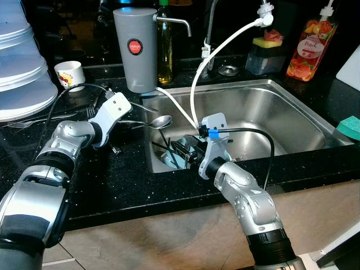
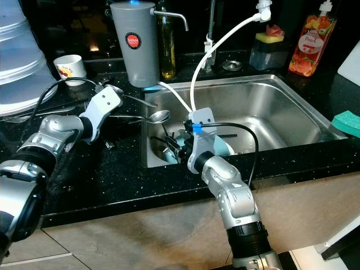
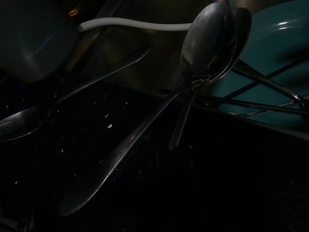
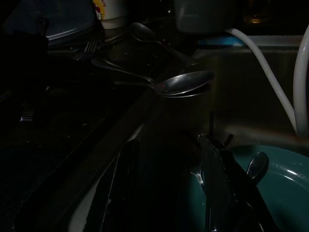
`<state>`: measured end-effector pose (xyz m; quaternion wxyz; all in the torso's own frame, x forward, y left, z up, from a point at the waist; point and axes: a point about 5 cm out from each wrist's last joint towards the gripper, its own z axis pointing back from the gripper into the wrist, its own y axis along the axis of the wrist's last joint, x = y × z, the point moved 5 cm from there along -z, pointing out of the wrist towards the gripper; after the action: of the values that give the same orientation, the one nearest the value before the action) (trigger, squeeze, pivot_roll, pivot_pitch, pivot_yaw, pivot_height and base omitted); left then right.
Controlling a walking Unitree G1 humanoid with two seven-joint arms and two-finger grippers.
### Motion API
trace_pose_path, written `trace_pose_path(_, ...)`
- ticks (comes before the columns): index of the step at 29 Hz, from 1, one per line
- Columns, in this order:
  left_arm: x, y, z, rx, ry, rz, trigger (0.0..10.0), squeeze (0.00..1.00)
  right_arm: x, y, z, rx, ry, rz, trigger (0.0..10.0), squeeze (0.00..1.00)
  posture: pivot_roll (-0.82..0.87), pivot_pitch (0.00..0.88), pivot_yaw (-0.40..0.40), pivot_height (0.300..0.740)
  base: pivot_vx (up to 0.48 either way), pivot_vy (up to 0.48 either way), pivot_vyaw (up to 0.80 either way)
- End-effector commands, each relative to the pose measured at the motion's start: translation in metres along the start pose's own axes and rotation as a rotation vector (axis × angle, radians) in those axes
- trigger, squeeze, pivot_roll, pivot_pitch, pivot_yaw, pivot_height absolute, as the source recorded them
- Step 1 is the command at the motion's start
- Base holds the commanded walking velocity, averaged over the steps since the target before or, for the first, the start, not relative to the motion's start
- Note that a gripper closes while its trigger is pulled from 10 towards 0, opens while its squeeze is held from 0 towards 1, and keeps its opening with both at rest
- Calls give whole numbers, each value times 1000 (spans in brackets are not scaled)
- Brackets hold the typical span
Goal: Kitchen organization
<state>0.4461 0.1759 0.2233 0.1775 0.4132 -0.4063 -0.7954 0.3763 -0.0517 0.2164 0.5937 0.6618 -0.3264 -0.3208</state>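
Two stacked spoons (image 1: 160,121) lie on the black counter with their bowls hanging over the left rim of the steel sink (image 1: 281,121). My left gripper (image 1: 125,121) rests on the counter just left of them, over their handles (image 3: 125,145). A teal plate (image 2: 226,148) lies in the sink's near left corner with dark cutlery (image 1: 179,149) across it. My right gripper (image 4: 169,183) is down in the sink just above that plate, open, its black fingers (image 4: 219,179) apart with nothing between them. A small spoon (image 4: 258,164) lies on the plate beside it.
Another spoon (image 3: 29,121) and forks (image 1: 39,119) lie on the counter at left, beside a stack of white dishes (image 1: 22,73) and a white cup (image 1: 70,73). A grey jug (image 1: 135,48), an oil bottle (image 1: 164,50), a white hose (image 1: 225,42), a sponge holder (image 1: 267,53) and an orange soap bottle (image 1: 311,48) line the back.
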Motion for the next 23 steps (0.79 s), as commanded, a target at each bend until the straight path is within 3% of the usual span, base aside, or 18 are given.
trace_pose_path(1,1,-28,7,-111,-5,23,0,0,-1,-1,-1,-10,0,-17,10000,0,-30,162,38,740,0,0,0)
trace_pose_path(4,-1,-25,7,-95,2,37,0,0,0,0,-1,-9,-1,-18,10000,0,-30,162,38,740,0,0,0)
trace_pose_path(6,-9,-9,8,4,32,131,0,0,1,1,-1,-5,-5,-19,10000,0,-33,157,36,740,0,0,0)
trace_pose_path(7,-9,-9,8,4,32,131,0,0,1,1,-1,-5,-5,-19,10000,0,-33,157,36,740,0,0,0)
trace_pose_path(9,-19,12,11,126,54,238,0,0,3,3,-3,-1,-9,-22,10000,0,-34,148,34,740,0,0,0)
trace_pose_path(10,-19,12,11,126,54,238,0,0,3,3,-3,-1,-9,-22,10000,0,-34,148,34,740,0,0,0)
trace_pose_path(13,-35,44,22,299,41,362,0,0,4,6,-3,8,-7,-25,10000,0,-36,137,35,740,0,0,0)
trace_pose_path(18,-40,54,29,334,0,373,0,0,4,8,-5,15,-3,-26,10000,0,-37,121,35,740,0,0,0)
trace_pose_path(23,-48,53,43,306,-28,322,0,0,3,11,-8,27,6,-21,10000,0,-38,99,34,740,0,0,0)
